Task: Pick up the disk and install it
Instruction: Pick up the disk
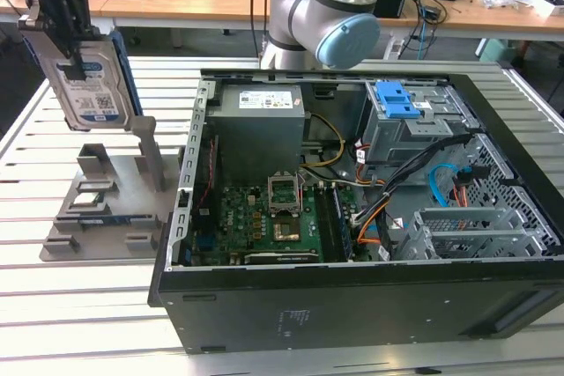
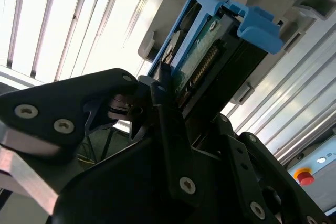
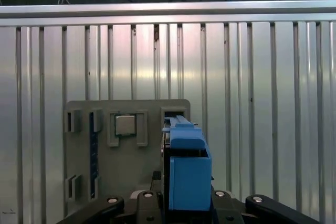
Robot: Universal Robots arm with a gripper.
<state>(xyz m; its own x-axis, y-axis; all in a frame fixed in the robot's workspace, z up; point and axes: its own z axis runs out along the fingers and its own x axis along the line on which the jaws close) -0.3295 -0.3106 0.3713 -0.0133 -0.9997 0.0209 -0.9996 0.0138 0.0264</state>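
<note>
The disk (image 1: pixel 88 87) is silvery metal, its caddy (image 3: pixel 187 178) smooth blue plastic; the stand (image 1: pixel 104 210) matt grey.

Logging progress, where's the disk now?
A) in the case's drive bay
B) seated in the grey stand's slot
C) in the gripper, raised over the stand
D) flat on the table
C: in the exterior view the gripper holds the disk up over the grey stand.

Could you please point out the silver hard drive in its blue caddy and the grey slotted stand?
Silver hard drive in blue caddy (image 1: pixel 88 94): exterior view, white label.
Grey slotted stand (image 1: pixel 123 204): exterior view, base.
</note>
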